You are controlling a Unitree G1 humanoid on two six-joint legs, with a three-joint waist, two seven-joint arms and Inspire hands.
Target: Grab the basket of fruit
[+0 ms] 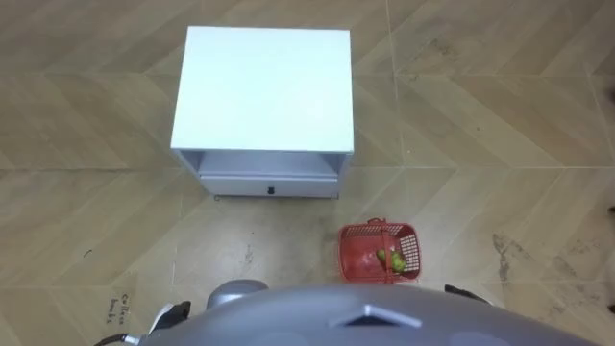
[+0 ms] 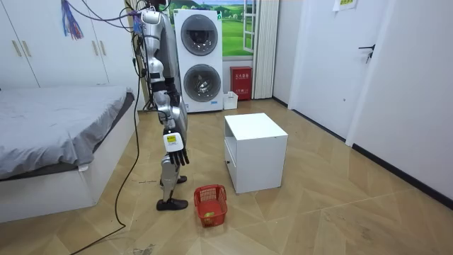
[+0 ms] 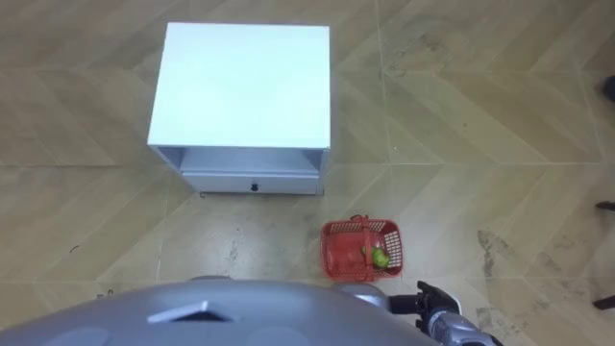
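Basket (image 1: 352, 256) single, red, nightstand (image 1: 264, 86) single, white

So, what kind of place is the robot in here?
Likely a home bedroom: a bed on the room view's left, two stacked laundry machines at the back wall, and a white bedside cabinet on the wooden floor.

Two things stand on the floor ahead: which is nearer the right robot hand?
The red basket, open-topped, just ahead of the right robot hand; the white nightstand stands farther off.
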